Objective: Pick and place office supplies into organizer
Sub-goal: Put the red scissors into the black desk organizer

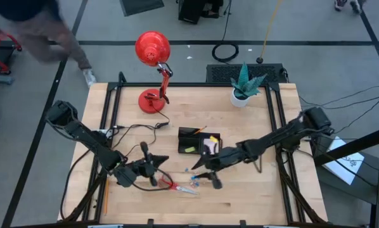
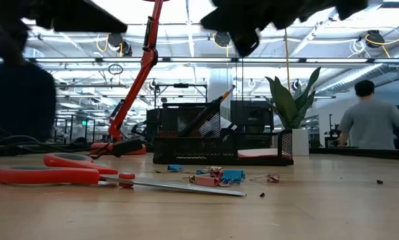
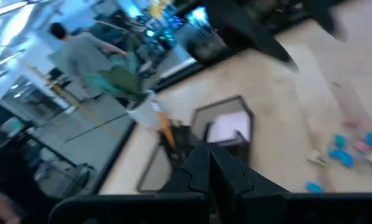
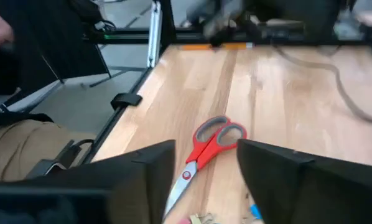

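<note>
The black organizer (image 1: 199, 140) stands mid-table, with an orange pencil (image 2: 216, 107) slanting out of it and a pale pad (image 2: 256, 153) in one compartment. Red-handled scissors (image 1: 177, 185) lie flat on the wood toward the near edge, and small blue and pink clips (image 2: 214, 177) are scattered beside their blades. My left gripper (image 1: 164, 160) hovers shut above the table just left of the scissors, pointing toward the organizer (image 3: 220, 127). My right gripper (image 4: 204, 158) hangs open above the clips, and its wrist view shows the scissors (image 4: 208, 146) lying beyond its fingers. Neither gripper touches anything.
A red desk lamp (image 1: 153, 69) and a white plant pot (image 1: 243, 88) stand at the far edge. A second orange pencil (image 1: 105, 193) lies by the left rail. A black cable (image 1: 139, 126) crosses the wood. People move in the room beyond the table.
</note>
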Controlling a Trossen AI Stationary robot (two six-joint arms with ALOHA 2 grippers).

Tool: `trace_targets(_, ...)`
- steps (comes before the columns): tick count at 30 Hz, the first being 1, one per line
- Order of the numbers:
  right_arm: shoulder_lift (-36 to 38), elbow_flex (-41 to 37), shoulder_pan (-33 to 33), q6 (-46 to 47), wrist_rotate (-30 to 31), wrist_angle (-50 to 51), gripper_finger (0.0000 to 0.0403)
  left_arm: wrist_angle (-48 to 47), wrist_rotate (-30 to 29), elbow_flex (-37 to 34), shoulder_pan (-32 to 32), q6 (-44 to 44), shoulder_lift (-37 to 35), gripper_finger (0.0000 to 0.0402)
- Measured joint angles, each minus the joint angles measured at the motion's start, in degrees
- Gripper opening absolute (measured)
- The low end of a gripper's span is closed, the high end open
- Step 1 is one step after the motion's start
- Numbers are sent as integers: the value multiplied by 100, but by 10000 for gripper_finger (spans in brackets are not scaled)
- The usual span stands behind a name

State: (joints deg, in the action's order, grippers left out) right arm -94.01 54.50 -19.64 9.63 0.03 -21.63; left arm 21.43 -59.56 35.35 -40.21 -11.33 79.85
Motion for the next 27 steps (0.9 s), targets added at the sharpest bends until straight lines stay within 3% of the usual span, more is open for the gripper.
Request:
trace_targets(8, -1167, 865, 0, 485, 128, 2, 249, -569, -518, 1, -281, 187, -735, 5)
trace_targets(11, -1537, 1147, -14, 600, 438, -20, 263, -851, -679, 4, -406, 521, -840, 5)
trace_targets(22, -2413, 1833, -246, 966, 495, -87, 311, -1146, -858, 7, -491, 578, -869, 5)
trace_targets(27, -2721, 2084, -517, 694, 1185, -84, 320, -1143, -880, 7, -476, 552, -867, 5)
